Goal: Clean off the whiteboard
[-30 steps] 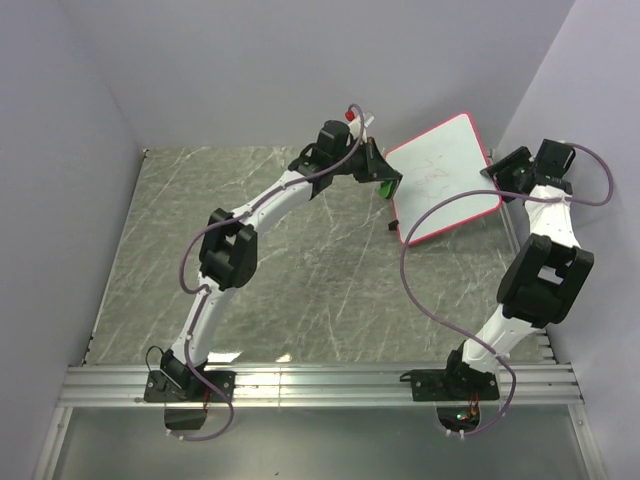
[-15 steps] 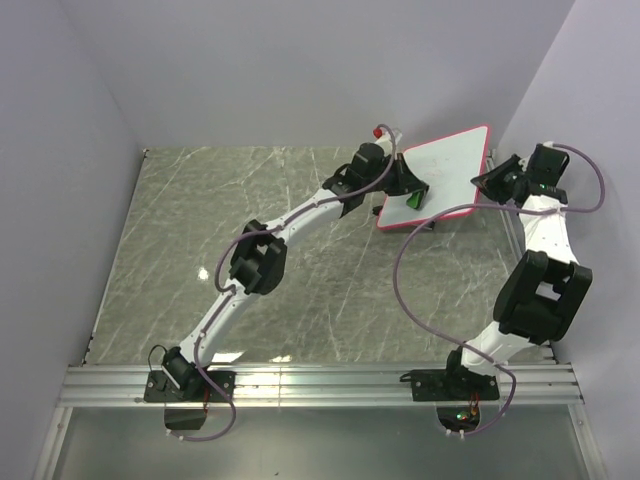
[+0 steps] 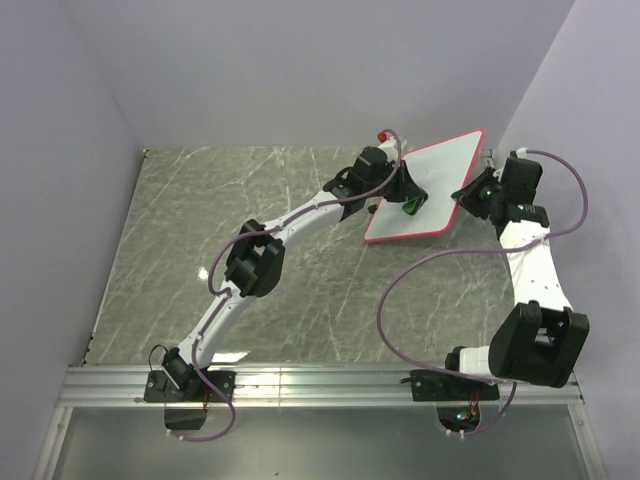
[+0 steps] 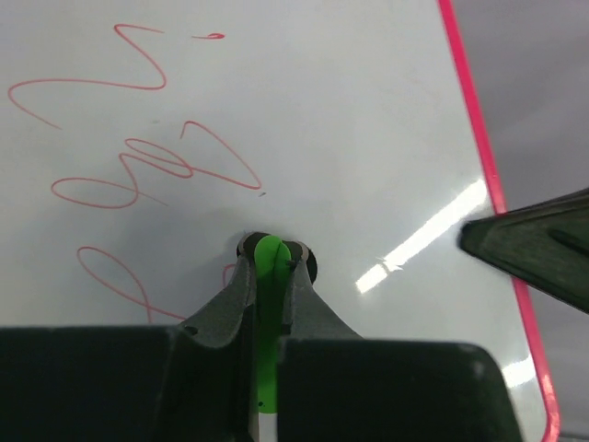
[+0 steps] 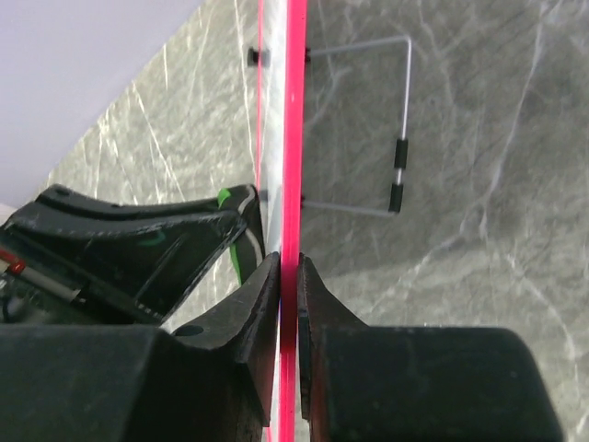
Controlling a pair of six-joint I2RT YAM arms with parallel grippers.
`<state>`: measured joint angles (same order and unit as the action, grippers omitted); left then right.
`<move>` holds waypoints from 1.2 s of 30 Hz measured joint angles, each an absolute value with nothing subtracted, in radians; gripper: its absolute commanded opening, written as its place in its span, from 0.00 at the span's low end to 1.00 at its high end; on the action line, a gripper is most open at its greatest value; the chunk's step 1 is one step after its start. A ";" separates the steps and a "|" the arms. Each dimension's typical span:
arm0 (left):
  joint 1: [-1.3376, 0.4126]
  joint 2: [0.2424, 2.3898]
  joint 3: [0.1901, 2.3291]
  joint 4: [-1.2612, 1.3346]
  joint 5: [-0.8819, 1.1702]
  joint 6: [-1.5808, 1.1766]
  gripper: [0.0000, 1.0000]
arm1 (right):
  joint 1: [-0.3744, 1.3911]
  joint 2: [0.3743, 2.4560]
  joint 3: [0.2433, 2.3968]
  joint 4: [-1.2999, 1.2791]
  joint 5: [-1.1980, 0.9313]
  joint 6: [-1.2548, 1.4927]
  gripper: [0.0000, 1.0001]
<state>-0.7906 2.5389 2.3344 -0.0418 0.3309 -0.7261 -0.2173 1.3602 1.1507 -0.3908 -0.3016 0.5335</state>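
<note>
**Grip & room notes, erase job**

Grey marble-look table (image 3: 215,257): plenty of open room left & near. Pale walls (image 3: 300,60) close in at far & right, so little swing room there.

Flat white rectangular whiteboard (image 3: 445,178) w/ thin red-pink rim is at far right, tilted up. Can't tell if its near edge touches the table. Prob. light, stiff, thin, w/ a slick face. Likely to pivot if pushed hard away from the hold. Best hold = the rim.

Right gripper (image 5: 288,262) is clamped on the board's right edge, one jaw each side of the rim. Single pinch pt, so wipe pressure should be modest.

Thin wire stand (image 5: 400,120) folds off the board's back; snag risk.

Left gripper (image 4: 272,250) is closed on a small green block (image 4: 268,276), whose tip seems to touch the board face.

Red scribbles (image 4: 147,166) lie unwiped beside & past the block, on the side away from the right gripper. Strokes should prob. run that way & stop short of the rim.
</note>
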 measured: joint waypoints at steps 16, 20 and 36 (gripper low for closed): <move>-0.773 2.496 2.267 -0.167 0.257 -0.620 0.00 | -0.158 1.079 1.032 -0.625 -0.337 0.564 0.00; -0.760 2.503 2.266 -0.193 0.255 -0.619 0.00 | -0.153 1.000 1.010 -0.694 -0.355 0.564 0.00; -0.962 2.136 1.952 -0.206 0.295 -0.511 0.00 | -0.139 1.000 0.984 -0.704 -0.348 0.559 0.00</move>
